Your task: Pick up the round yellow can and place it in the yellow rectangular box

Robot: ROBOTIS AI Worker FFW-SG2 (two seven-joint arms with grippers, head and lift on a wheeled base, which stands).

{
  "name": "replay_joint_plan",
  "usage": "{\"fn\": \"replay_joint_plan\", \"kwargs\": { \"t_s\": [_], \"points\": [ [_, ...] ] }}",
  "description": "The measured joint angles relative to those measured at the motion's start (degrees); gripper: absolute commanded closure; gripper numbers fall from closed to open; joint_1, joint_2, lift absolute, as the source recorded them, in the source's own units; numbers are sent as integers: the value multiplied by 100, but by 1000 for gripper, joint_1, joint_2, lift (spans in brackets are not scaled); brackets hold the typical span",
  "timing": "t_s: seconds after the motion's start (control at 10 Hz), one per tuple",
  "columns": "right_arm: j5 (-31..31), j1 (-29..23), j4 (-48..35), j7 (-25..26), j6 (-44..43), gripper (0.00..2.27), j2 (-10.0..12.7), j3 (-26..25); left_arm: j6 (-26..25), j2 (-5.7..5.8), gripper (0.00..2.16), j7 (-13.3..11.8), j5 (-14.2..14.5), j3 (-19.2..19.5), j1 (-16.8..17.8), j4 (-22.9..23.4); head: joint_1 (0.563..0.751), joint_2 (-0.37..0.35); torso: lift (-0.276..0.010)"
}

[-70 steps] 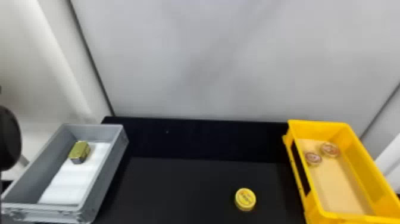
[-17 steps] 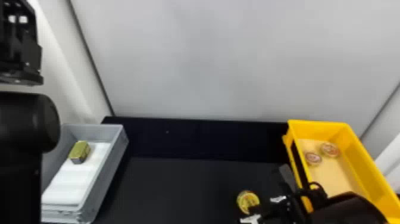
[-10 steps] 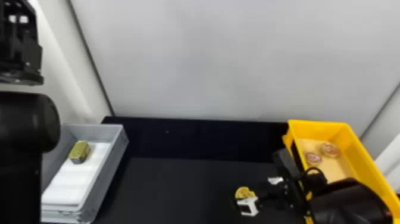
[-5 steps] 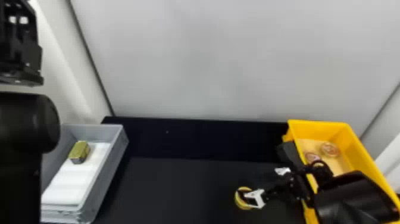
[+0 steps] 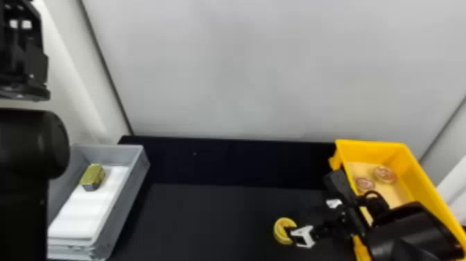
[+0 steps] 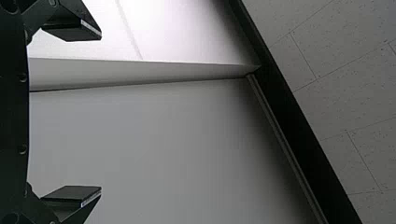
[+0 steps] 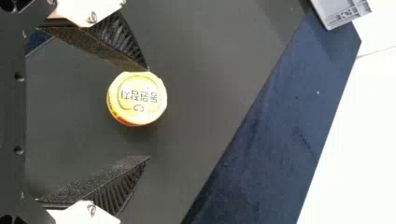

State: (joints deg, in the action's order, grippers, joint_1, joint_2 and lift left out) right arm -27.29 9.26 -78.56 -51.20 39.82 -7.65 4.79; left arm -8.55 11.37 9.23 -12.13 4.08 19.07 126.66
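The left arm (image 5: pixel 24 149) is cut off by the head view's left edge and hides part of the grey bin (image 5: pixel 140 166). In the left wrist view its fingers (image 6: pixel 74 196) stand wide apart with nothing between them. The bin's near end runs to the bottom edge; inside, a gold tin (image 5: pixel 92 176) sits on a white liner (image 5: pixel 83 211), towards the far end.

Well apart from the bin, the round yellow can (image 5: pixel 279 229) stands on the black table (image 5: pixel 222 215), left of the yellow box. In the head view a dark finger covers part of its lid. The right gripper (image 5: pixel 300 220) is wide open and grips nothing; its other finger is hard to make out against the table. The right wrist view shows the can between the fingers, near their tips and off-centre: one tip meets its rim or nearly so, the other is clearly apart. Whether that near tip touches, I cannot tell. The can sits flat on its base, printed lid up, its axis upright; being round, it has no long side across the table.

At the right, the right arm (image 5: pixel 412 232) hides much of the near half of the yellow rectangular box (image 5: pixel 371 152). Two round tins (image 5: pixel 384 174) lie near its far end, just beside each other, their lids too blurred for detail.
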Motion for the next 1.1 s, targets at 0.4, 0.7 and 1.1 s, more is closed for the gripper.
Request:
{"fn": "replay_joint_plan", "kwargs": {
  "t_s": [0.4,0.7,1.1],
  "points": [
    [-33,150,370,134,-86,50,-5,101,11,-3,114,2,0,-9,5,0,663,54,-10],
    [-33,286,713,229,-213,51,-1,154,11,-3,114,8,0,-16,7,-1,663,54,-10],
    [-32,319,929,261,-253,56,4,195,36,-3,114,9,0,-12,11,-1,663,54,-10]
  ]
}}
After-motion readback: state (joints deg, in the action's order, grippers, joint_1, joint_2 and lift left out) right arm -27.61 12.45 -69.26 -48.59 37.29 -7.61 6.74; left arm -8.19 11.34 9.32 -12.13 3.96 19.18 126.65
